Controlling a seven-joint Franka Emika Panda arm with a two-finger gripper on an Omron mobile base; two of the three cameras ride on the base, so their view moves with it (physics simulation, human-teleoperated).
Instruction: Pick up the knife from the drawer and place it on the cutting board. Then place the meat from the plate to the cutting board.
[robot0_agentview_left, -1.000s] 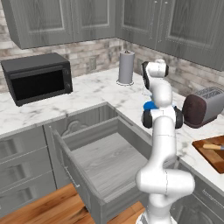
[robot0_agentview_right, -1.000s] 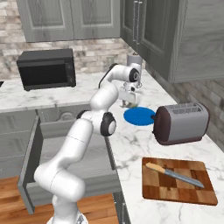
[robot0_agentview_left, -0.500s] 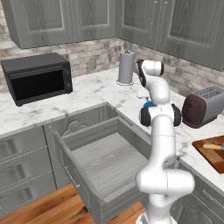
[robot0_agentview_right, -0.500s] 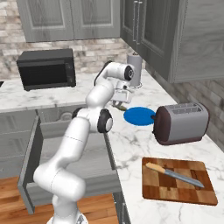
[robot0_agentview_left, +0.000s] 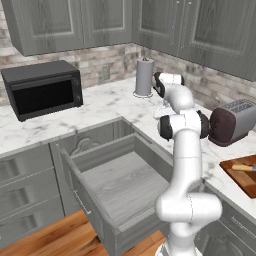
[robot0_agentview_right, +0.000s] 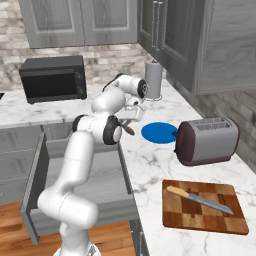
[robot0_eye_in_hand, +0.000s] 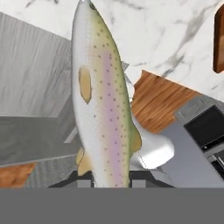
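Observation:
My gripper (robot0_agentview_right: 130, 123) is shut on the meat (robot0_agentview_right: 128, 129), a speckled grey-tan fish, and hangs above the counter just left of the empty blue plate (robot0_agentview_right: 159, 133). Seen from the hand, the meat (robot0_eye_in_hand: 103, 96) stands lengthwise out of the gripper (robot0_eye_in_hand: 109, 180), its tail between the fingertips. The knife (robot0_agentview_right: 199, 199) lies diagonally on the reddish-brown cutting board (robot0_agentview_right: 186, 219) at the counter's near right. In the left base view the cutting board (robot0_agentview_left: 249, 183) sits at the right edge with the knife's handle (robot0_agentview_left: 243, 167) on it. The grey drawer (robot0_agentview_left: 115, 182) stands pulled open and empty below the counter.
A dark toaster (robot0_agentview_right: 205, 141) stands between the plate and the cutting board. A paper towel roll (robot0_agentview_right: 153, 80) is at the back of the counter and a black microwave (robot0_agentview_left: 42, 89) at the left. The open drawer (robot0_agentview_right: 37, 165) juts out beside the robot's base.
The gripper has come up off the plate with the meat in it and moved left, towards the counter edge. The knife and board have not moved.

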